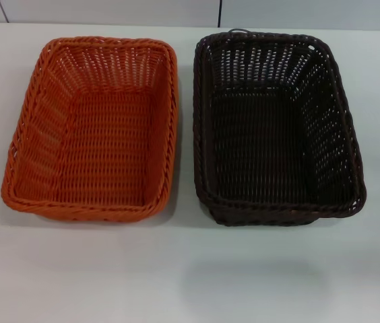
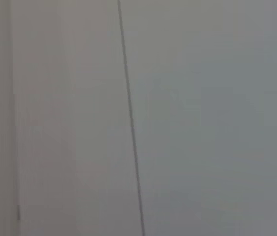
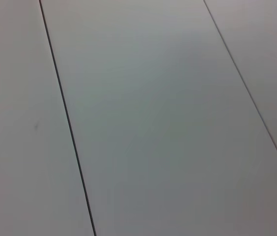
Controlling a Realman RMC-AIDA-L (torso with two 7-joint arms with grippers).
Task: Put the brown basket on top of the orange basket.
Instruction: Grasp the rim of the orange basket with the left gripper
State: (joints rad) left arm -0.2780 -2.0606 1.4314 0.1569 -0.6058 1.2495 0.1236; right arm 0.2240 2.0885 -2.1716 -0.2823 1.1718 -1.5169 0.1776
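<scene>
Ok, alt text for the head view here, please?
Two empty woven baskets sit side by side, apart, on a pale table: the orange basket on the robot's left, the brown basket on its right. No gripper or arm is in view.

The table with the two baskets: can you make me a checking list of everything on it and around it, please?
Surface: pale table, smooth, holding both baskets.
Job's things: orange basket on the robot's left, brown basket on its right, side by side with a narrow gap, both upright and with nothing inside. The brown one is not yet stacked on the orange one; its rim looks doubled.
Clutter: nothing seen.
Grippers: neither shows in any view; both wrist views show only plain pale panels with thin dark seams.
Cables: nothing seen for sure; a small dark loop sticks up at the brown basket's far rim, and I cannot tell what it is.
Surroundings: light wall panels behind the table.
</scene>
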